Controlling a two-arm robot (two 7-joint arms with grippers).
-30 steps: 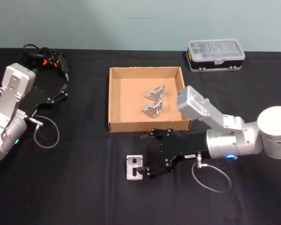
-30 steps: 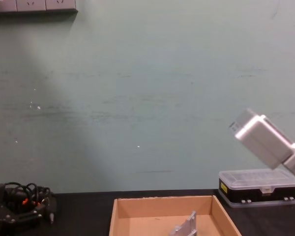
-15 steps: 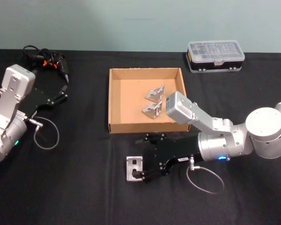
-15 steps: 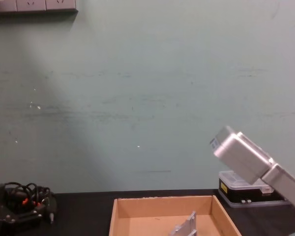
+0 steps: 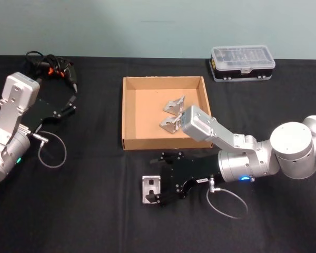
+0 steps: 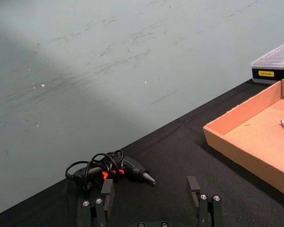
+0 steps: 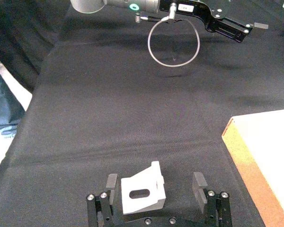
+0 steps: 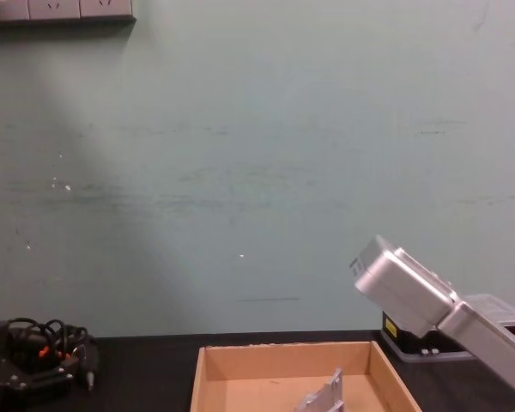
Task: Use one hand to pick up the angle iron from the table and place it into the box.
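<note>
Straddling the angle iron (image 7: 143,193), right gripper (image 7: 155,182) jaws spread, left gripper (image 6: 150,187) parked

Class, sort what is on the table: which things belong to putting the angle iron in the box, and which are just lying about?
Job: angle iron on the table, inside the open right claw; cardboard box; two angle irons inside it.
Lying about: clear-lidded black case; corded hot glue gun; left claw, parked, open.

Three angle irons (image 5: 151,188) (image 5: 174,104) (image 5: 170,123), one cardboard box (image 5: 145,113), one black plastic case (image 5: 243,61), one corded tool (image 5: 55,68), two grippers (image 5: 159,182) (image 5: 68,104).
</note>
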